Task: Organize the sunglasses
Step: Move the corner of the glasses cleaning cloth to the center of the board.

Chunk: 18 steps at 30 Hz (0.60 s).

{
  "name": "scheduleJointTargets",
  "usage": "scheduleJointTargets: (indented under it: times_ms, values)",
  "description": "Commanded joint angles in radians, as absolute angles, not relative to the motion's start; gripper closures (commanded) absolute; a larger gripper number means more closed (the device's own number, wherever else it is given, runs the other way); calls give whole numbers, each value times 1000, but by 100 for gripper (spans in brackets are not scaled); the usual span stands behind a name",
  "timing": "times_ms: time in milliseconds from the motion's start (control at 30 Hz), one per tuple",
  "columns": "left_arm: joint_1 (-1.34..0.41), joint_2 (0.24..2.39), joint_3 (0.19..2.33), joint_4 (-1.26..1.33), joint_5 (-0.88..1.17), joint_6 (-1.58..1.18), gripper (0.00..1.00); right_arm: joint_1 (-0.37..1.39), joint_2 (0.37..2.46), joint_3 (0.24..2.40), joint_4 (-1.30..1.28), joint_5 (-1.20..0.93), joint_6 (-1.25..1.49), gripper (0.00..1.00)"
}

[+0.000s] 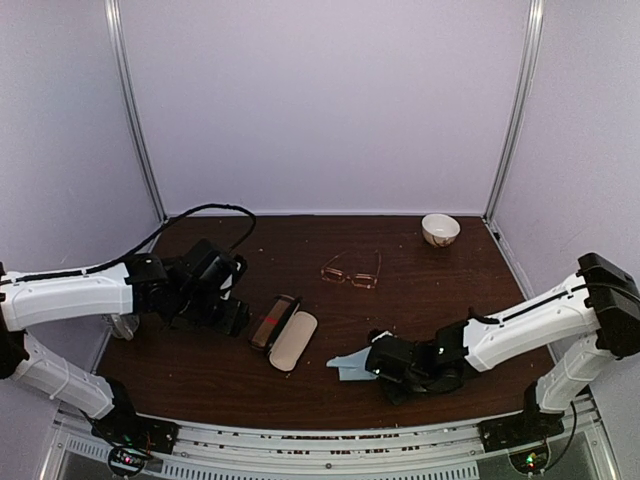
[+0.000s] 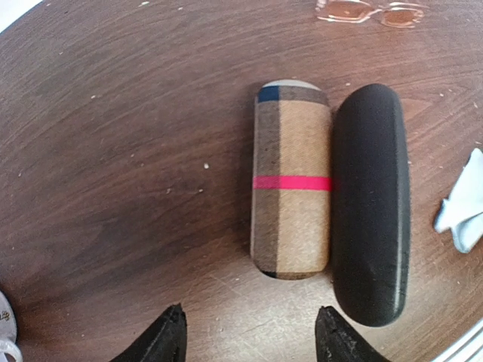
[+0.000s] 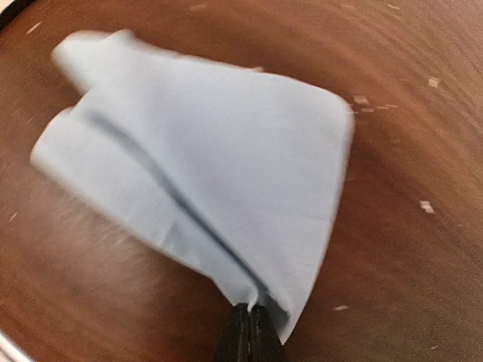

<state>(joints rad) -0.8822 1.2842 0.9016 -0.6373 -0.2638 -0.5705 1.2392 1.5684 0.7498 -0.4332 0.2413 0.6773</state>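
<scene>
Barely started, I'd say. One pair of sunglasses (image 1: pixel 351 272) lies loose mid-bench (image 1: pixel 450 285), well apart from the brown case (image 2: pixel 291 181) and black case (image 2: pixel 371 204), which both look shut. Can't tell what's inside them. Left claw (image 2: pixel 250 323) hangs apart and empty by the cases, and right claw (image 3: pixel 249 323) is pinched on a blue cloth (image 3: pixel 226 173).

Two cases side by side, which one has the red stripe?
The brown cork-look case: red band across its middle, dark blue patch at one end. The black case beside it is plain and lies nearer the blue cloth.
</scene>
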Motion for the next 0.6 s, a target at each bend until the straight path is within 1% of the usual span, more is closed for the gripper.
scheduleJointTargets:
  times_ms: [0,133,167,267,333,433,567]
  values:
    - [-874,1261,915,-584,-211,-506,39,1386,1666,836,-513,71,506,100]
    - [-874,1235,898,-581,-210,-506,39,1425,1734,912,-547,72,436,99]
    - [-875,1229,893,-581,-212,-508,39,1426,1734,910,-548,74,433,94]
    - [-874,1215,874,-578,-216,-514,39,1425,1705,894,-546,76,427,72]
    - [-874,1212,867,-578,-222,-514,39,1425,1670,877,-543,72,423,62]
    - [-874,1207,856,-568,-226,-511,39,1420,1602,854,-545,74,423,53]
    - [-874,1205,837,-539,-221,-504,39,1387,1497,831,-522,46,431,47]
